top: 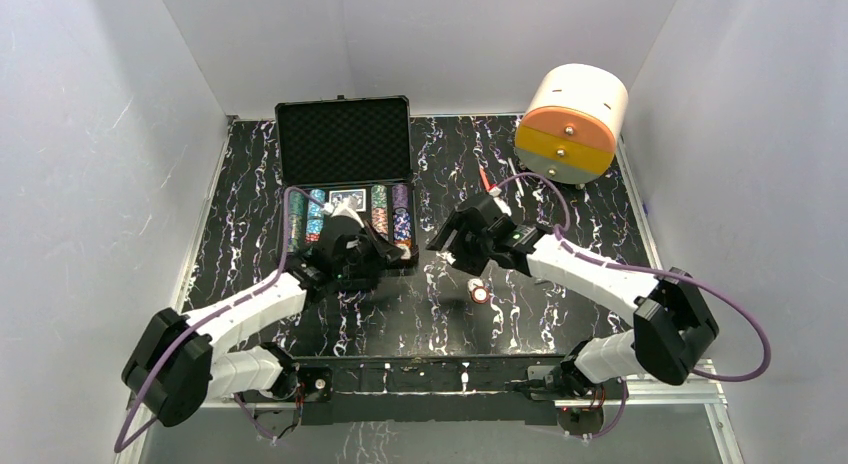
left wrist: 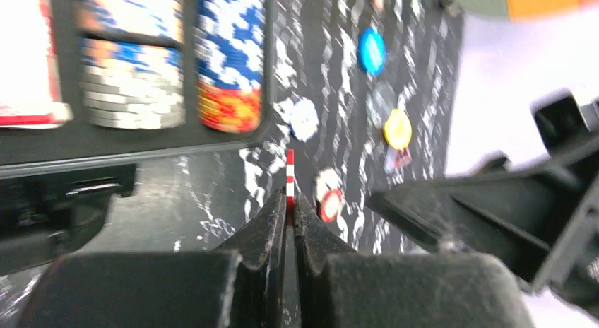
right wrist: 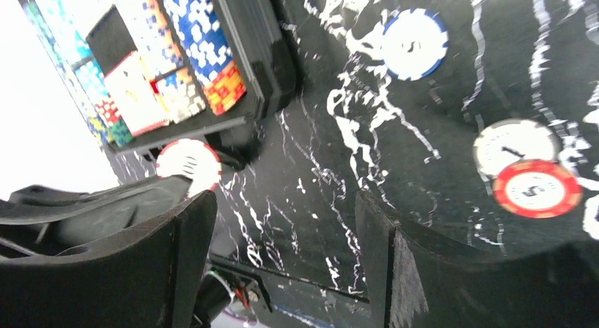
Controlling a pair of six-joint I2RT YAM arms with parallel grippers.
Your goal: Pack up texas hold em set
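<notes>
While the left gripper (left wrist: 289, 208) pinches one red-and-white chip (left wrist: 289, 174) edge-on, the right gripper (right wrist: 282, 225) hangs wide open, empty, above several loose chips (right wrist: 537, 188) left on the table (top: 420, 314); beyond, the open black case (top: 345, 139) already holds rows of chips (top: 379, 206).

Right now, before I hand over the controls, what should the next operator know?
Left gripper: jaws shut on a red-and-white chip, held edge-on near the front of the case.
Right gripper: jaws open, empty, above the table.
Done: case open, with chip rows and a card deck inside.
Left: stow the held chip, collect the loose ones, among them a blue chip, yellow chip and red chip, then close the lid.
</notes>
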